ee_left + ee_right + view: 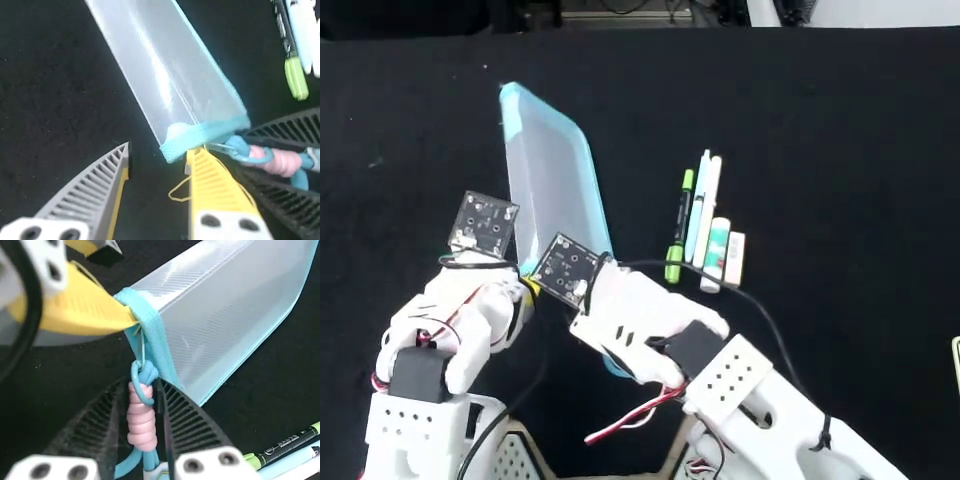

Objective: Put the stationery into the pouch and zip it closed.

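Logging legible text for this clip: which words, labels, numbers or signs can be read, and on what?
Green pen: white print along its dark barrel, too small to read.
Pouch and zipper pull: no print seen.
Other pens: nothing legible.

Fixed camera looks steeply down on the black table (840, 120), with both arms entering at the frame's lower edge and the pouch (552, 180) left of centre. Each wrist camera peers out close along its own fingers, left gripper (159, 150) and right gripper (144, 385), facing the pouch's near end from opposite sides. All three views share the pouch and a green highlighter (678, 225); both wrist views also catch the zipper pull (141, 415).
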`<action>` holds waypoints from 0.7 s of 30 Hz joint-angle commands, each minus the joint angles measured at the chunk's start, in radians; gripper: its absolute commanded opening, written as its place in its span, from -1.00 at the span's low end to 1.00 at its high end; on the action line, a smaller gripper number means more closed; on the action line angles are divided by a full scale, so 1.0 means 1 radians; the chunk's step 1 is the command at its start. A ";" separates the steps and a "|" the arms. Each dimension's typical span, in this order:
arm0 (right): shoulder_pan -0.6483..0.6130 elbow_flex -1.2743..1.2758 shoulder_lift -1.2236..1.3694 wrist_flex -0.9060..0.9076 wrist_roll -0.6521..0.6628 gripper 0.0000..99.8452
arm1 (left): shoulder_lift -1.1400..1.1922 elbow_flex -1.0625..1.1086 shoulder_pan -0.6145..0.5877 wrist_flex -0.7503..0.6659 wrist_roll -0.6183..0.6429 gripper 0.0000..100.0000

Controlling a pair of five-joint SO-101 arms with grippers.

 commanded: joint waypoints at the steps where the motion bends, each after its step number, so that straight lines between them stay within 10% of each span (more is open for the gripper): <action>1: -0.012 -0.036 -0.025 0.008 0.006 -0.98 | -0.012 -0.018 -0.025 -0.041 0.080 -0.64; 8: -0.008 0.002 -0.024 -0.124 0.006 -0.98 | -0.012 0.016 -0.025 -0.083 0.106 -0.96; 21: 0.112 0.015 -0.030 -0.137 0.008 -0.98 | -0.012 -0.016 -0.036 -0.130 0.206 -0.94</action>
